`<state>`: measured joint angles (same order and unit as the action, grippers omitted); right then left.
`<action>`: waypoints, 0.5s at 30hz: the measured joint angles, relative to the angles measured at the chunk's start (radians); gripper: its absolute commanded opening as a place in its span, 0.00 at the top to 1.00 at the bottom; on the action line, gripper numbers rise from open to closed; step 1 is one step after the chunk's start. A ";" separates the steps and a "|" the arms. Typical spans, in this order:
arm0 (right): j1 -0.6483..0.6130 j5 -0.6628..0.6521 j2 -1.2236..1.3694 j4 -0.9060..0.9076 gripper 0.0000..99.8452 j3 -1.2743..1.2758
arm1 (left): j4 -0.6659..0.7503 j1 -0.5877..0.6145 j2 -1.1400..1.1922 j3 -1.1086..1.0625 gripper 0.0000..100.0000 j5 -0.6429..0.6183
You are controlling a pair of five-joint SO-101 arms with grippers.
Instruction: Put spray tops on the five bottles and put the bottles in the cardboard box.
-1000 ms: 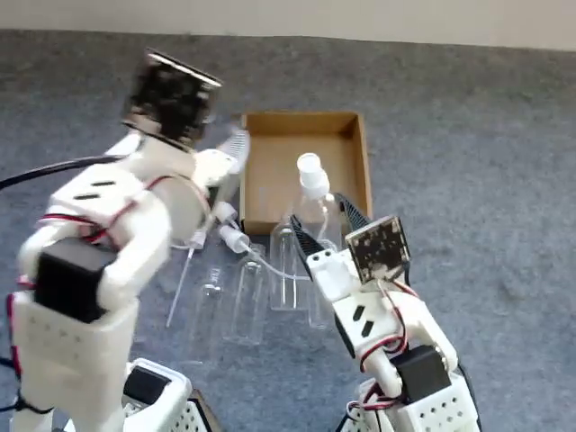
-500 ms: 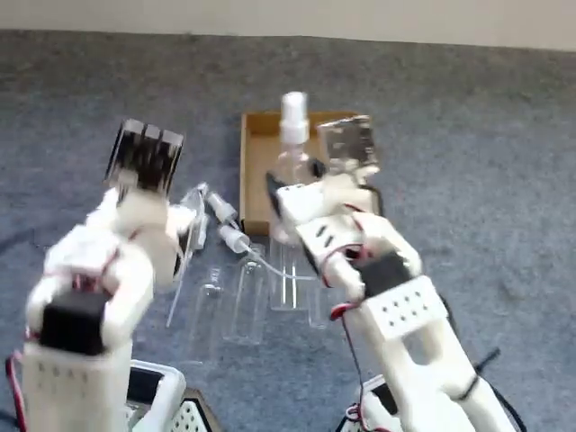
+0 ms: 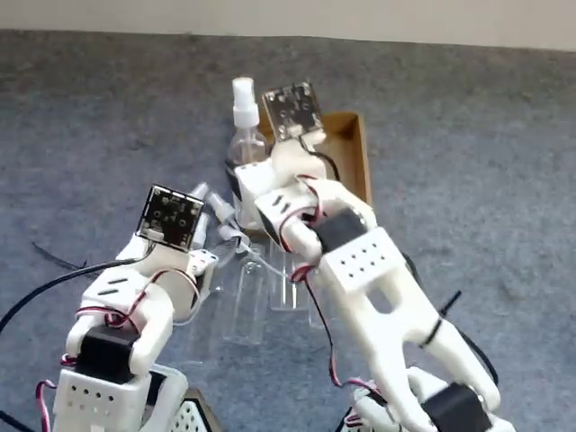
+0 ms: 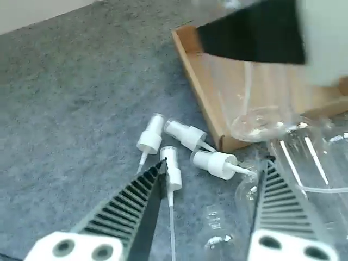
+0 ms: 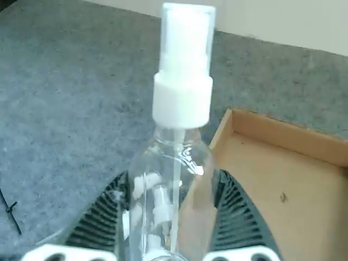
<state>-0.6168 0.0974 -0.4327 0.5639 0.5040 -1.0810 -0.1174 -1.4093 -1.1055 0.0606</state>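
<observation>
Gripping the bottle [image 5: 175, 157] upright, right end effector [image 5: 173, 178] points its sprayer [image 5: 182, 81] upward.

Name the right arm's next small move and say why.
Probably swing the bottle further left, away from the cardboard box, before lowering it. The right gripper is shut on it, its spray top is on, and it hangs beside the box's rim, not inside.

The white right arm [image 3: 360, 261] is stretched forward and raised, and its black, ribbed right gripper [image 5: 174, 215] is clamped on an upright clear plastic bottle with a white spray top [image 5: 182, 92]. The white left arm [image 3: 135, 306] is folded low, and its black, ribbed left gripper [image 4: 213, 166] is spread wide, angled downward.
</observation>
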 measured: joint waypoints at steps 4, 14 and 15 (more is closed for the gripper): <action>-0.020 0.000 0.095 0.043 1.00 -0.092 | 0.000 -0.026 0.000 0.000 0.75 0.000; -0.089 0.000 0.080 0.238 1.00 -0.140 | 0.160 -0.035 0.000 -0.101 0.75 -0.002; -0.086 0.000 0.061 0.259 1.00 -0.140 | 0.172 -0.035 0.000 -0.103 0.75 -0.002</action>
<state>-0.7027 0.0974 -0.3713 0.8232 0.3644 -0.9091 -0.1527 -1.4093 -1.2083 0.0591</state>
